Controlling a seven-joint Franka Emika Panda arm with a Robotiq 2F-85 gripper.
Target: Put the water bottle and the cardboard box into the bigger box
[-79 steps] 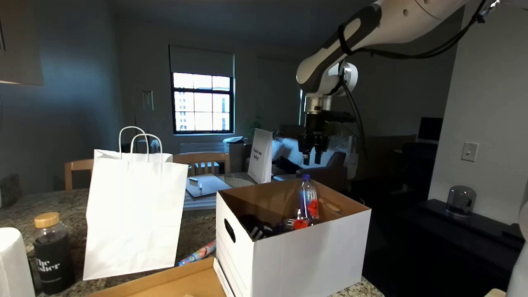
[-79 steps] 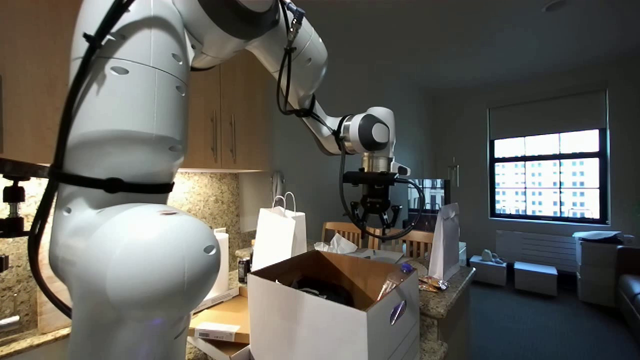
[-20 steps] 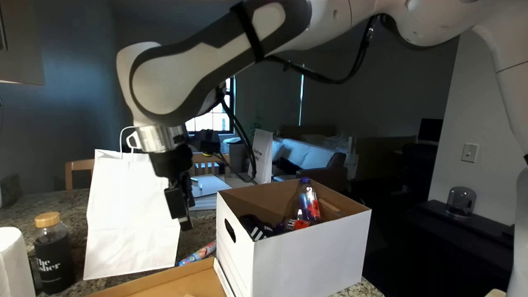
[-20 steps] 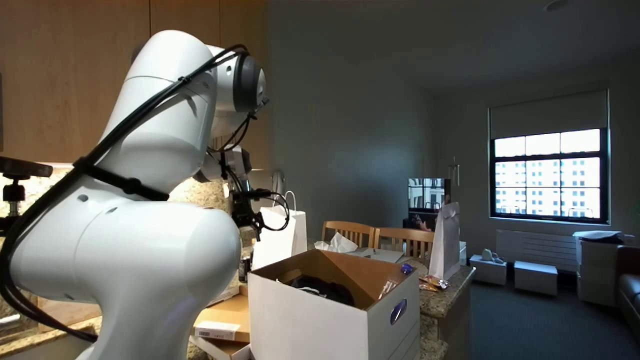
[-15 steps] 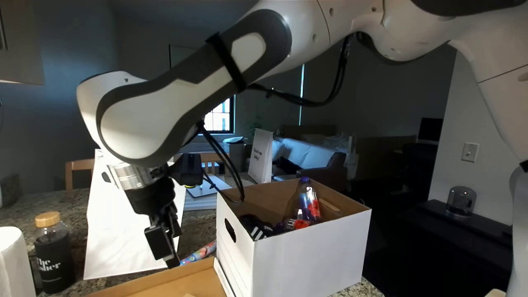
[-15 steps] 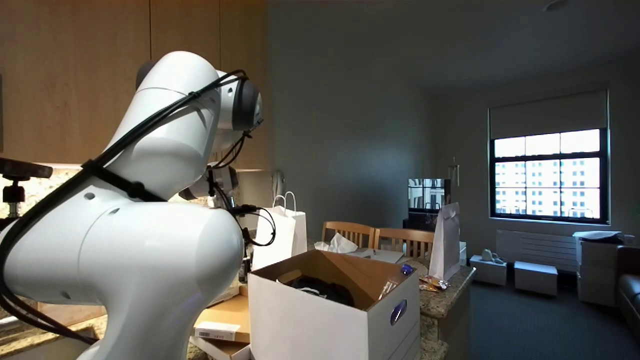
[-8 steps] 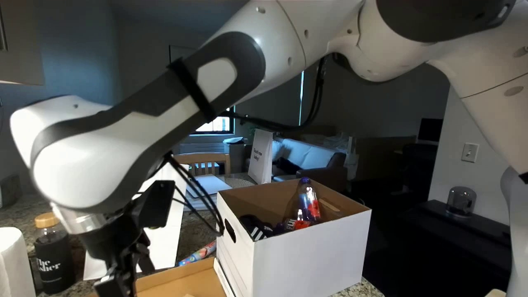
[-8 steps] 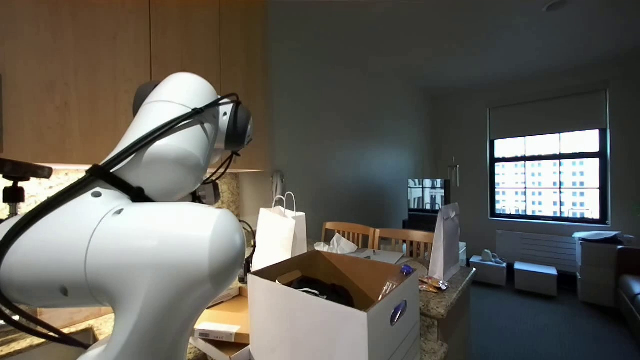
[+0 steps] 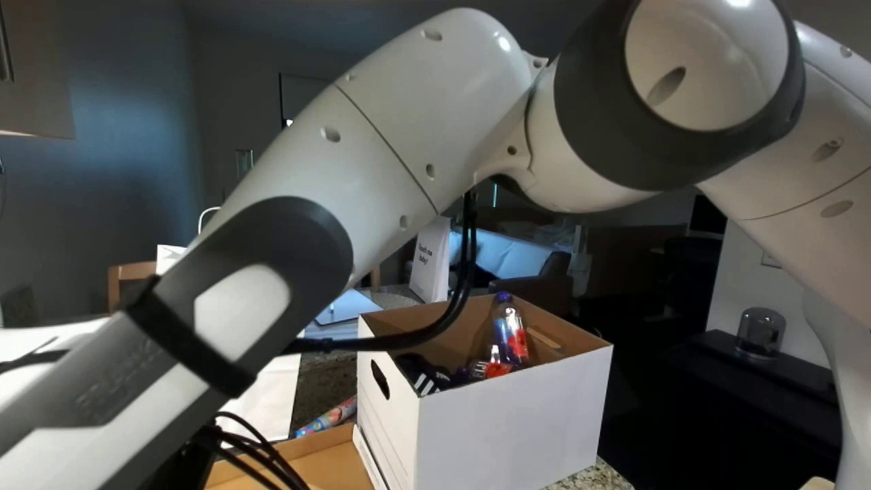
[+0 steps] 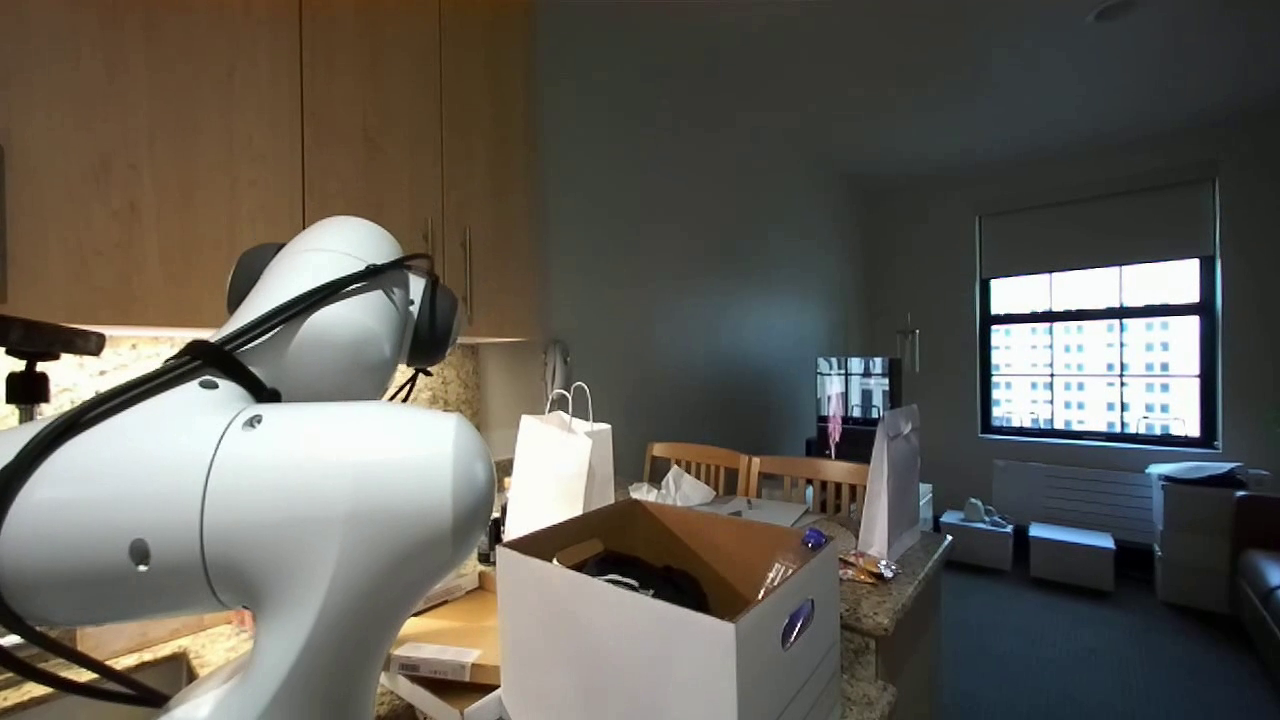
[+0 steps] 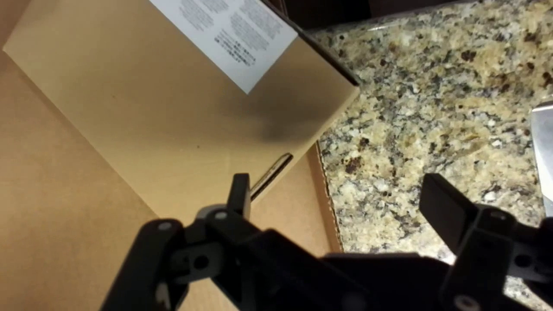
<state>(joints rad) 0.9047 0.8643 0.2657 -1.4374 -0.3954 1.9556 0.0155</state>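
Observation:
In the wrist view my gripper (image 11: 336, 190) stands open with nothing between its fingers. Its left finger is over the lower edge of the cardboard box (image 11: 173, 116), a brown box with a white label and a slot. The right finger is above granite. That box also shows in an exterior view (image 10: 455, 632), beside the bigger box (image 10: 620, 640). Inside the bigger box (image 9: 510, 429), the water bottle (image 9: 507, 333) leans, its blue cap upward; a cap (image 10: 813, 538) pokes up in an exterior view. In both exterior views my gripper is hidden or out of frame.
The cardboard box lies partly over an open brown cardboard tray (image 11: 326, 194) with a raised edge. Dark cloth (image 10: 655, 585) fills part of the bigger box. A white paper bag (image 10: 550, 480) stands behind. A pale metal edge (image 11: 542, 151) shows at right on the granite.
The arm has swung from above the bigger box toward the tray side, then lowered. The water bottle leans slightly more than several seconds ago. Over the last second, the gripper has dropped from exterior sight.

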